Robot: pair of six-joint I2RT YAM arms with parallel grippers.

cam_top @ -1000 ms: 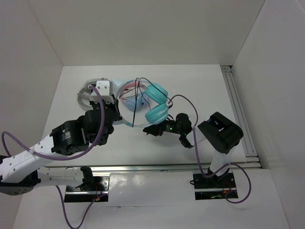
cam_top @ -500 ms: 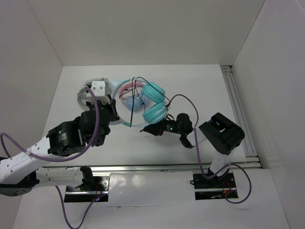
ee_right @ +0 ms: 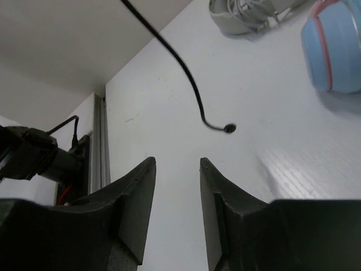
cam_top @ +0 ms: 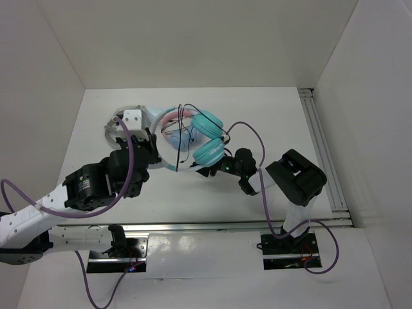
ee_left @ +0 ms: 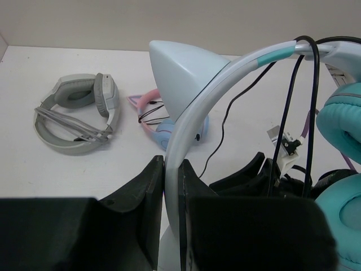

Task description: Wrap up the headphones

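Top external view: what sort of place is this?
Probably a lab robot cell: a white table boxed in by plain white walls, left arm and right arm bolted at its near edge, the headphones as practice objects.

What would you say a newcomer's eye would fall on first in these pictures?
Likely the teal headphones mid-table, their pale headband pinched in the left jaws, black cable looped over it. Next, the right jaws standing open and empty just beside the cups, and the grey-white pair lying at the far left.
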